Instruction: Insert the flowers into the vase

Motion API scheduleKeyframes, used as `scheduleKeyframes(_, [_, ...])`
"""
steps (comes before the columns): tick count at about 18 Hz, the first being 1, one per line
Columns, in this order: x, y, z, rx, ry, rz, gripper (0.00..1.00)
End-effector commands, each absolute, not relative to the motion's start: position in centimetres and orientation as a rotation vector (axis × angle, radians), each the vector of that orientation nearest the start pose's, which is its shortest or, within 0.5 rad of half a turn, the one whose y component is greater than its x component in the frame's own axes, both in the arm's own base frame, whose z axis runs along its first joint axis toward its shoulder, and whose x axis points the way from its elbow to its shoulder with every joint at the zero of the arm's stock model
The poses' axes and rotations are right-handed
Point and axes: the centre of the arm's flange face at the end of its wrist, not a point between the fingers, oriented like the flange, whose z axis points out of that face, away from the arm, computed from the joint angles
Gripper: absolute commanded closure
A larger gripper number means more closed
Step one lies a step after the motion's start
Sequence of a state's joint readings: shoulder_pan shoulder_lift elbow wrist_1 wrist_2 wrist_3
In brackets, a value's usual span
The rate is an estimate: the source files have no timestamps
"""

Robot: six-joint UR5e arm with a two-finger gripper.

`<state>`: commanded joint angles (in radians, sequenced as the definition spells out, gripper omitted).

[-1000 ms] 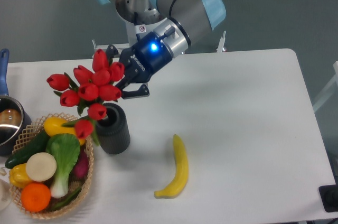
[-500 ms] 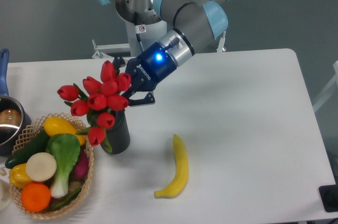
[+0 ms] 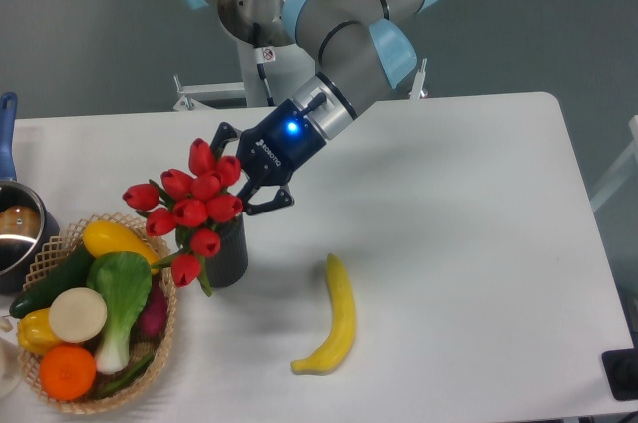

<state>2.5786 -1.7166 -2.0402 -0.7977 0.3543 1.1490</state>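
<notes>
Fixed-camera view of the table [image 3: 469, 213]. The gripper [image 3: 239, 170], carried on the arm [image 3: 339, 24] that reaches down from the upper centre, points toward lower left; a blue light glows on its wrist body. Its two dark fingers [image 3: 271, 204] are spread, one above and one below the rear of the flowers [image 3: 191, 206], but the buds hide the fingertips, so whether the jaws actually clamp the stems cannot be told. The flowers, a bunch of red tulip buds with green leaves, lie directly ahead of the gripper and spread wider than the vase [image 3: 226, 255]; their lower buds and a leaf hang over the vase's mouth and left side. The vase, dark and cylindrical, stands upright just below and slightly ahead of the fingertips, its mouth largely covered by the bunch; how far the stems sit inside cannot be seen. Beyond the vase, farther from the gripper, a wicker basket [image 3: 159, 328] touches or nearly touches the vase base and holds vegetables and an orange [image 3: 68, 371]. A pot [image 3: 18, 228] with a blue handle sits at the far left edge. A banana [image 3: 337, 318] lies on the table below the gripper, to the right of the vase and apart from it.
</notes>
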Motion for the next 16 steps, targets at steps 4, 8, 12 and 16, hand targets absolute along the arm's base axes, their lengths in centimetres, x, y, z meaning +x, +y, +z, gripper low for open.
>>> scheduleKeyframes(4, [-29.1,45.1,34.0,-1.946,0.253,-0.493,0.00])
scheduleKeyframes(8, [-29.4,44.6,33.3,-2.056,0.255,-0.434,0.00])
scheduleKeyframes(12, [-29.2,43.4,34.6,-2.222,0.289,-0.277,0.00])
scheduleKeyframes(16, [-29.4,42.3,35.3,-2.337,0.294,-0.165,0.00])
